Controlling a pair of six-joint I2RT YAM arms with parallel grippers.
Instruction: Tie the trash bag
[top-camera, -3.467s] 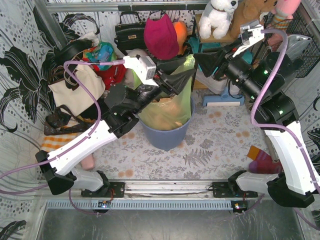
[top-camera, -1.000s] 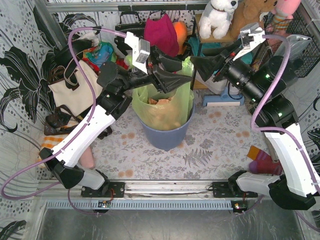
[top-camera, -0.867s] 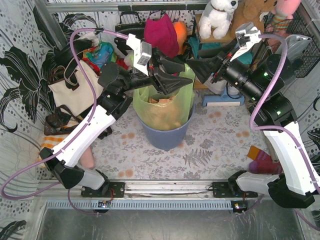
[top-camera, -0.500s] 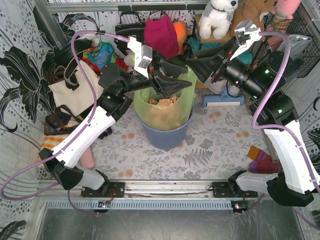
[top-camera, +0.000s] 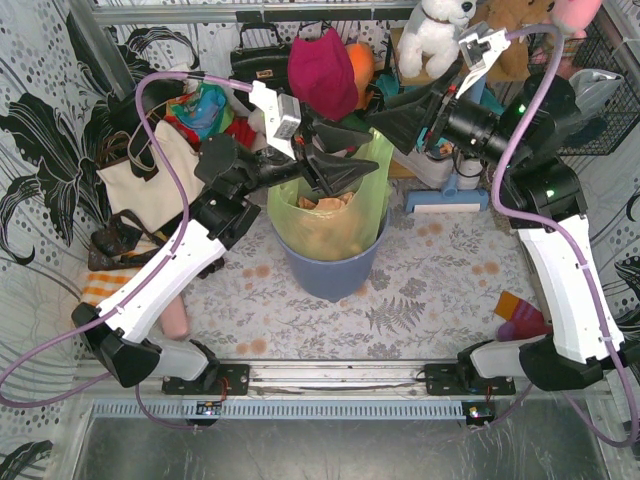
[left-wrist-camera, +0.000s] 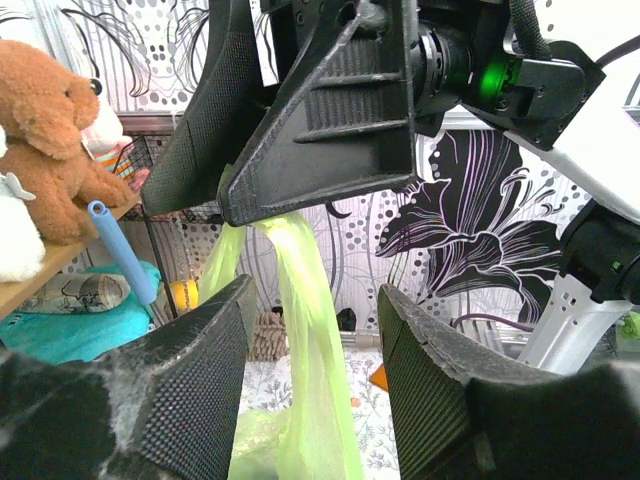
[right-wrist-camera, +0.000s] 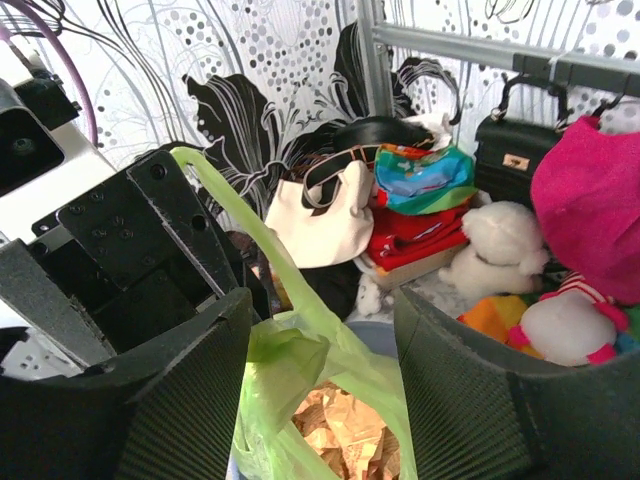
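Note:
The trash bag, thin light-green plastic with tan scraps inside, sits in the blue-grey bin. My left gripper hovers over the bag's mouth with its jaws apart. In the left wrist view a raised strip of the bag runs up between the left gripper's fingers to the right gripper's tips. My right gripper faces it from the right, jaws wide apart. In the right wrist view, the right gripper straddles the bag and its strip, which rises to the left gripper's body. What pins the strip is hidden.
A cream tote bag and a black handbag stand at the back left. A magenta hat and a white plush are behind the bin. An orange scrap lies at the right. A brown teddy sits on a shelf.
The left arm has sunk slightly over the bag. The right gripper has moved slightly left, close to the left gripper.

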